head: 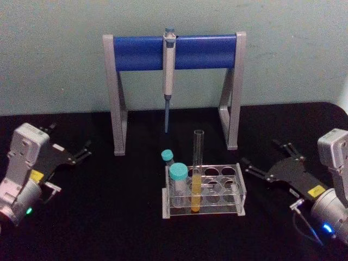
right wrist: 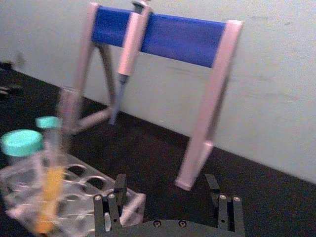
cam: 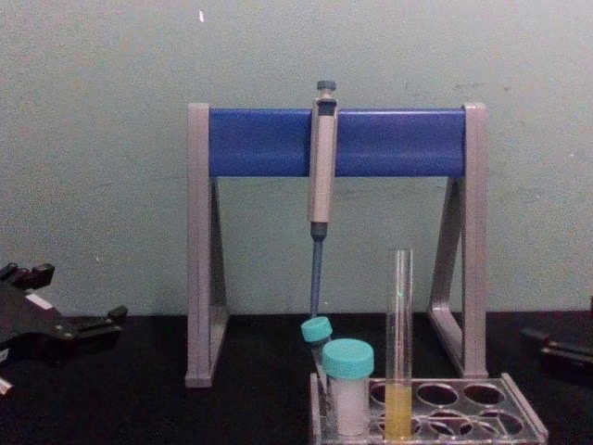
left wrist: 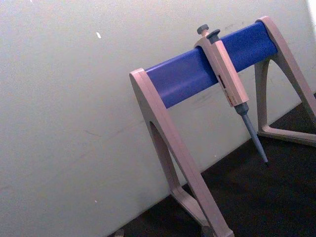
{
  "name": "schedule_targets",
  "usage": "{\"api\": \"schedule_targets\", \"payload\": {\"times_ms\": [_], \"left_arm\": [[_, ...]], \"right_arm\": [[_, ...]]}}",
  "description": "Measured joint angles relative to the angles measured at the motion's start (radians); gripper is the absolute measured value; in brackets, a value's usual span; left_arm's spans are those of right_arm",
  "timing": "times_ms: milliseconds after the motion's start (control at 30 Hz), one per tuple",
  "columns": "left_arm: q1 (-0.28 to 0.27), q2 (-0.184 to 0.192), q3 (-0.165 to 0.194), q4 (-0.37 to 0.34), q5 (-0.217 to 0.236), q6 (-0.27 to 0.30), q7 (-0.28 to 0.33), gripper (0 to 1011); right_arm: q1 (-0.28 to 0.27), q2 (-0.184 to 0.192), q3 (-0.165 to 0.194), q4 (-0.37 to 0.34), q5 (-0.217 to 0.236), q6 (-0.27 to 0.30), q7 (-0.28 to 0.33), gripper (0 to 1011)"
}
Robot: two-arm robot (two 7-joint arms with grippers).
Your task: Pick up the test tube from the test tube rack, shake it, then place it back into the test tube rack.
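The test tube (head: pixel 197 166) stands upright in the front row of the test tube rack (head: pixel 235 191), yellow liquid in its lower part; in the chest view the test tube (cam: pixel 399 343) rises well above the rack (cam: pixel 519 422). My left gripper (head: pixel 70 139) is held open above the black table far to the left, well away from the rack. On the right my right gripper (head: pixel 259 152) is open, pointing toward the rack with a gap between them. In the right wrist view its fingers (right wrist: pixel 118 197) are spread, with the blurred test tube (right wrist: pixel 53 173) beyond them.
Two teal-capped white tubes (head: pixel 178 182) sit at the rack's left end. Behind the rack stands a grey-and-blue pipette stand (head: pixel 141 53) with a pipette (head: pixel 169 70) hanging from its bar. A pale wall closes the back of the black table (head: pixel 109 217).
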Motion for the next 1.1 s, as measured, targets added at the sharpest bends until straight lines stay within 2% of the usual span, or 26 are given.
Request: {"api": "schedule_targets", "payload": {"times_ms": [367, 767, 1100], "left_arm": [[0.0, 0.0, 0.0, 0.0, 0.0, 0.0, 0.0, 1001], [0.0, 0.0, 0.0, 0.0, 0.0, 0.0, 0.0, 1001], [0.0, 0.0, 0.0, 0.0, 0.0, 0.0, 0.0, 1001]], "right_arm": [[-0.002, -0.038, -0.005, -0.016, 0.106, 0.049, 0.157, 1000], [0.041, -0.087, -0.021, 0.017, 0.174, 0.102, 0.294, 1001], [0.09, -0.117, -0.04, 0.057, 0.204, 0.124, 0.326, 1000]]}}
